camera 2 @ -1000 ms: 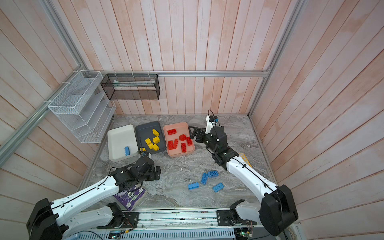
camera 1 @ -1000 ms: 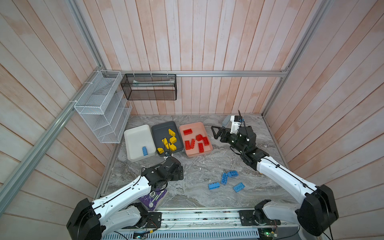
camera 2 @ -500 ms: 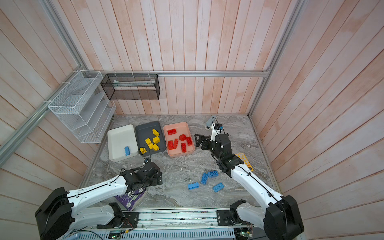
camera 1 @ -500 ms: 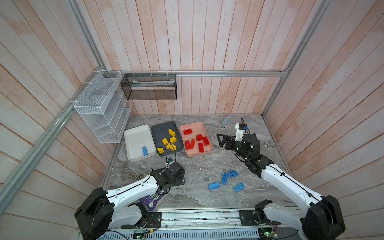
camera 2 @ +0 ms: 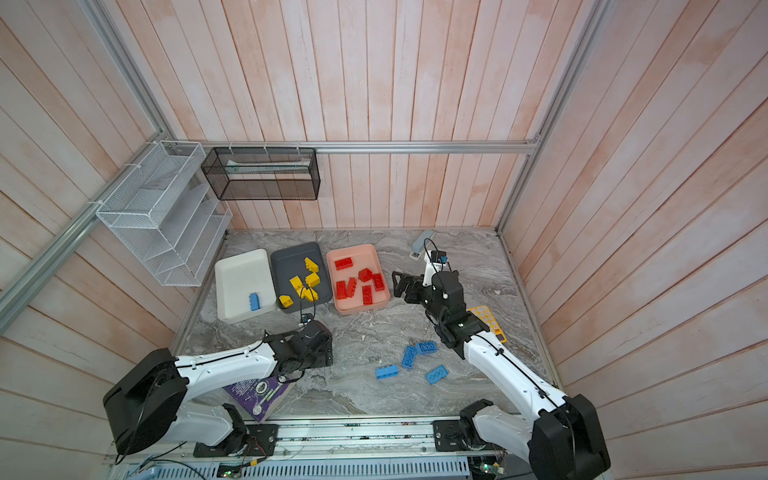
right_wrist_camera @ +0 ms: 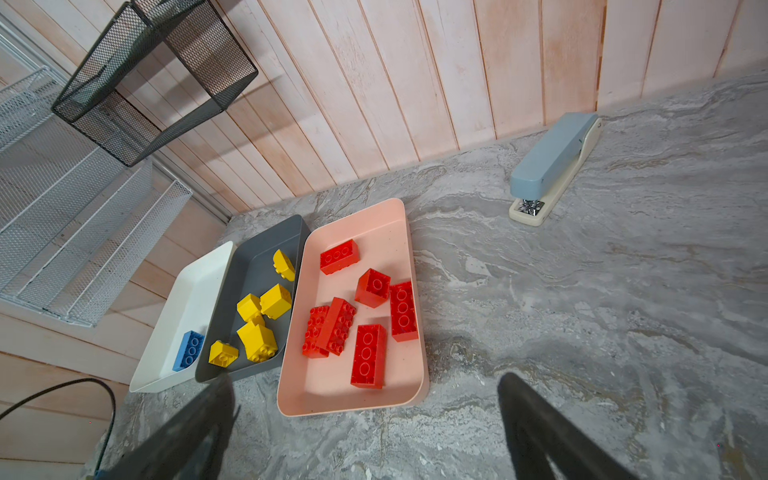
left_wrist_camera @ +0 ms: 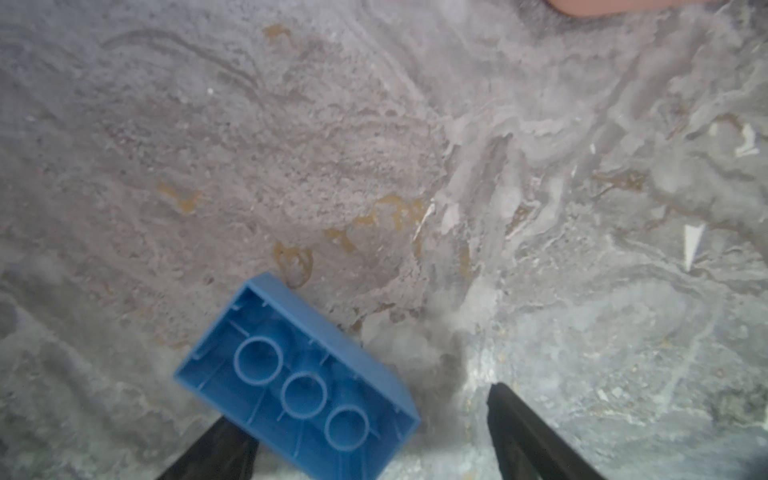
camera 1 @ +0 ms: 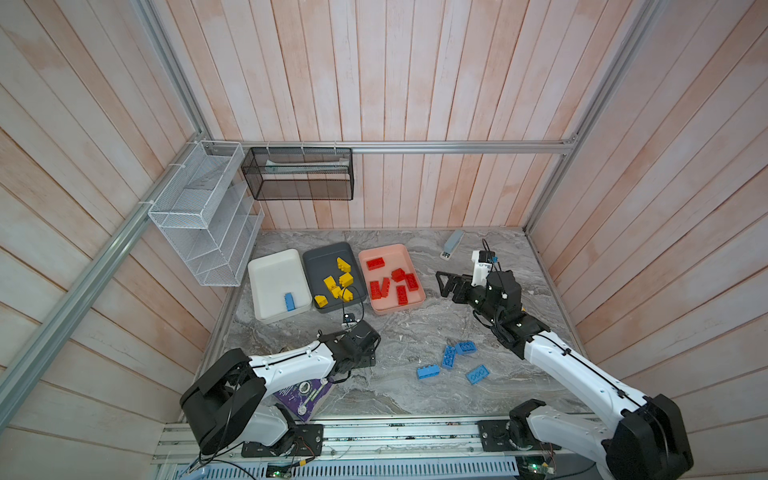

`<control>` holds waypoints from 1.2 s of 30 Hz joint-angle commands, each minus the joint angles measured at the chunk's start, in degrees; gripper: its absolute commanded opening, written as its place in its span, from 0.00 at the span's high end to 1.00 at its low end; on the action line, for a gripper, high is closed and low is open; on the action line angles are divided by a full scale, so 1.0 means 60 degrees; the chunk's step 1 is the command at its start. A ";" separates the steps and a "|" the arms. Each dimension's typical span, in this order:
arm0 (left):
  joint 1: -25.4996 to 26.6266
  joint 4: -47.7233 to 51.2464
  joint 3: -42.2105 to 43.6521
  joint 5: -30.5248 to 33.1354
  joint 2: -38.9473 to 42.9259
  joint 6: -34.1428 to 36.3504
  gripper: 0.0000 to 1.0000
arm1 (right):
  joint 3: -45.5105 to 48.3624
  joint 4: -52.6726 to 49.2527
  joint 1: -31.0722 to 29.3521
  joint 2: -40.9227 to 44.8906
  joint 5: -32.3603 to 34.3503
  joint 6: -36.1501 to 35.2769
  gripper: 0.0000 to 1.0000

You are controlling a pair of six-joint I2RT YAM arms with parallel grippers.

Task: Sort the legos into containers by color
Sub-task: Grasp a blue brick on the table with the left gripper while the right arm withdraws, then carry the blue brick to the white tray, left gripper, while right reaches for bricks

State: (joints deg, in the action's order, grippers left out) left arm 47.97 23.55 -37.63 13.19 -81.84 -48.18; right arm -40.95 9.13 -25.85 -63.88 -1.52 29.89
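Observation:
An upside-down blue brick (left_wrist_camera: 291, 374) lies on the marble between the fingers of my left gripper (left_wrist_camera: 365, 407). One finger is partly hidden behind it and the other finger (left_wrist_camera: 523, 428) stands clear, so the jaws are open. In both top views the left gripper (camera 1: 368, 357) hides this brick. Several more blue bricks (camera 1: 449, 357) lie loose at the front right. The white tray (camera 1: 270, 270) holds one blue brick (camera 1: 289, 301). The dark grey tray (camera 1: 320, 259) has yellow bricks (camera 1: 340, 282) and the pink tray (camera 1: 390, 253) has red bricks (camera 1: 392, 282). My right gripper (camera 1: 442, 284) hangs open and empty, right of the pink tray.
A blue-grey stapler (camera 1: 452, 244) lies at the back right. A yellow calculator (camera 2: 488, 318) peeks out beside the right arm. A purple booklet (camera 1: 305, 395) lies under the left arm at the front. A white wire basket (camera 1: 203, 216) and a black one (camera 1: 299, 178) hang on the walls.
The left gripper has come down over the blue brick, and its jaws have narrowed. The right gripper drew back from the pink tray towards the right, then held still.

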 commanded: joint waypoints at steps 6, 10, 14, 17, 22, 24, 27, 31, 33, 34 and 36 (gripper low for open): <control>-0.0172 -0.0171 -0.0667 0.0256 -0.0928 0.0580 0.29 | 0.0174 -0.0109 0.0067 0.0062 0.0243 -0.0294 0.01; -0.0187 -0.0092 -0.0831 0.0288 -0.1135 0.0713 0.38 | 0.0262 -0.0030 0.0096 0.0095 0.0270 -0.0351 0.01; -0.0179 0.0067 -0.0933 0.0465 -0.1249 0.0779 0.46 | 0.0352 0.0068 0.0109 0.0069 0.0211 -0.0338 0.01; -0.0185 0.0227 -0.1034 0.0624 -0.1245 0.0838 0.53 | 0.0423 0.0167 0.0102 -0.0001 0.0072 -0.0309 0.01; -0.0187 0.0460 -0.1316 0.0800 -0.1023 0.1060 0.60 | 0.0515 0.0279 0.0104 -0.0064 -0.0064 -0.0272 0.02; -0.0204 0.0608 -0.1460 0.0881 -0.0912 0.1154 0.61 | 0.0664 0.0494 0.0104 -0.0060 -0.0248 -0.0172 0.02; -0.0296 0.0854 -0.1716 0.0965 -0.0660 0.1283 0.63 | 0.0829 0.0727 0.0104 -0.0128 -0.0583 0.0006 0.02; -0.0682 0.1232 -0.2063 0.0993 -0.0205 0.1520 0.63 | 0.1059 0.1009 0.0094 -0.0165 -0.0994 0.0224 0.03; -0.0945 0.1410 -0.2216 0.1017 0.0053 0.1683 0.63 | 0.1160 0.1100 0.0092 -0.0107 -0.1095 0.0277 0.04; -0.1112 0.1510 -0.2330 0.1049 0.0202 0.1788 0.64 | 0.1183 0.1116 0.0097 -0.0066 -0.1097 0.0277 0.04; -0.1490 0.1700 -0.2524 0.1137 0.0438 0.2016 0.63 | 0.1236 0.1140 0.0075 0.0018 -0.1102 0.0317 0.04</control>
State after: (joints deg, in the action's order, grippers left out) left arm 41.19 30.92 -50.50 17.93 -81.43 -38.92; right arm -34.33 13.91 -25.45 -64.64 -6.61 30.70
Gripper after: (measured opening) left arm 0.369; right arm 0.962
